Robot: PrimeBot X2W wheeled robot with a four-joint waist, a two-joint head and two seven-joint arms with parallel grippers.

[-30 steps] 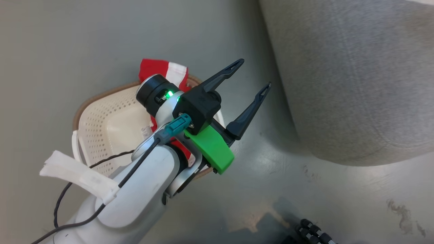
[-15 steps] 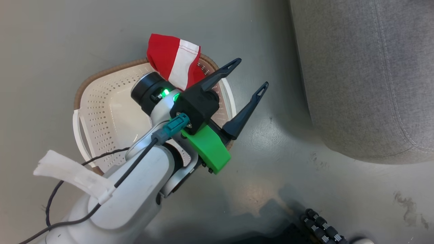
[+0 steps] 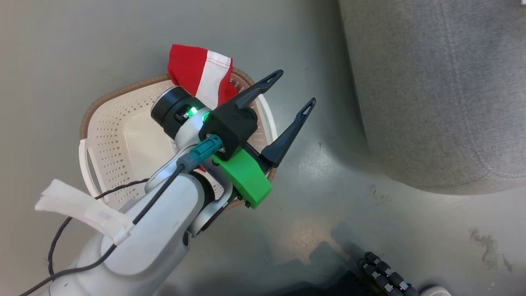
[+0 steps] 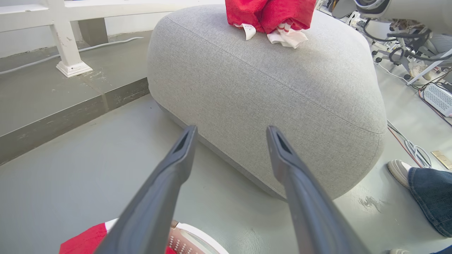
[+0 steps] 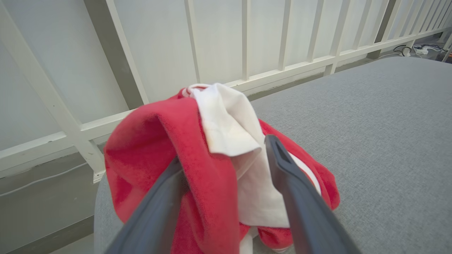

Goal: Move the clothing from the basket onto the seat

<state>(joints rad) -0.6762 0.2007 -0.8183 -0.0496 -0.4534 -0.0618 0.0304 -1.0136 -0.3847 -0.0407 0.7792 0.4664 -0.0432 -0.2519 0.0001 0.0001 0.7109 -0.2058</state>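
We stand on a smooth grey floor [image 3: 82, 49], with a white railing [image 5: 247, 38] behind the big grey seat [image 3: 431, 102]. In the left wrist view a person's shoe [image 4: 399, 169] and loose cables [image 4: 411, 148] lie off the seat's right end. Our left gripper [image 3: 296, 87] hangs over the white perforated basket [image 3: 119, 123], at the side nearest the seat. Its fingers are spread wide, point toward the seat and hold nothing. A red and white garment [image 3: 193, 74] drapes over the basket's far brown rim, partly hidden behind our wrist. Our right gripper [image 5: 225, 151] is over the top of the seat with its fingers about as far apart as the left one's. The red clothing [image 5: 197, 169] sits heaped between them, and the cloth brushes the inner faces of both fingers. It no longer hangs from them but rests on the cushion by its own weight. That heap lies near the seat's edge facing the railing. Beside it the grey upholstery runs broad toward the seat's rounded right end. A strip of floor separates the basket from the seat's near edge.
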